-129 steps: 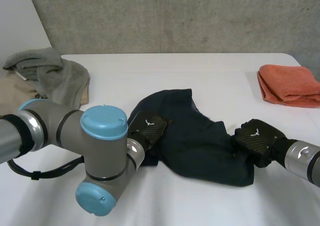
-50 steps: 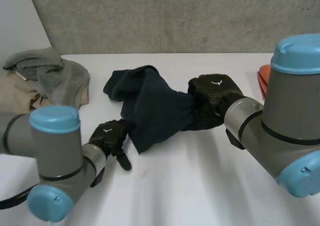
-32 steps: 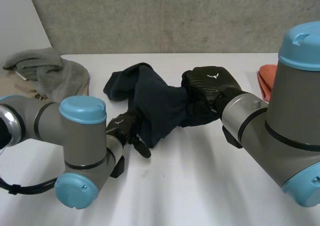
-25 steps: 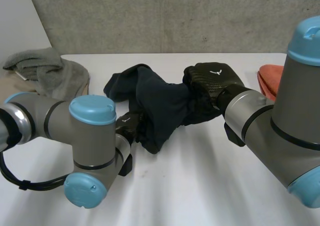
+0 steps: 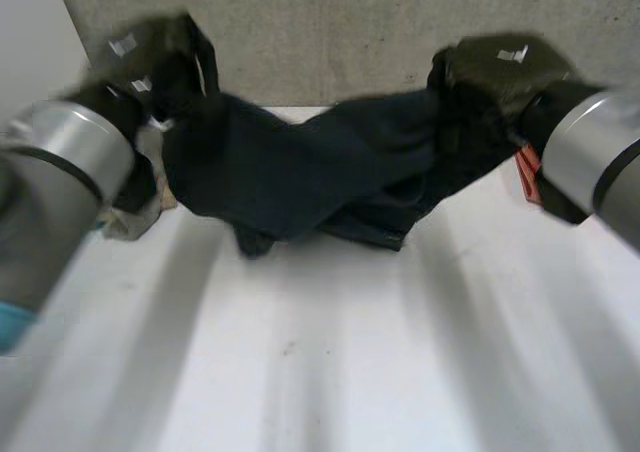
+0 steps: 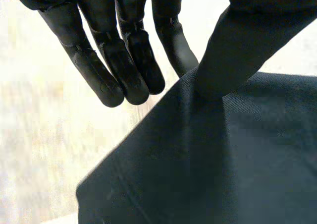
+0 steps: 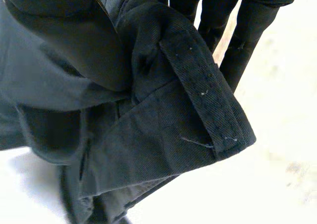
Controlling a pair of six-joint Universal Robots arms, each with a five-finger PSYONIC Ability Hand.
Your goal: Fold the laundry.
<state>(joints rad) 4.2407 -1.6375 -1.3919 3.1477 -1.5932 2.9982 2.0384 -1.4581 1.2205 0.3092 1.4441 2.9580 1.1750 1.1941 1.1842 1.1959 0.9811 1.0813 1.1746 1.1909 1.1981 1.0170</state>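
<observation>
A dark navy garment hangs stretched between my two raised hands, above the white table. My left hand holds its left end up high. In the left wrist view the thumb pinches the cloth against the side of the straight fingers. My right hand holds the other end at about the same height. In the right wrist view its thumb presses a bunched, stitched hem against the fingers behind it. The garment's lower folds sag towards the table.
A sliver of an orange towel peeks out behind my right forearm. A bit of a grey and beige cloth pile lies under my left arm at the table's left edge. A concrete wall stands behind the table.
My left hand has closed on the garment's left end. Both hands have risen and moved apart, lifting the garment off the table and stretching it between them.
</observation>
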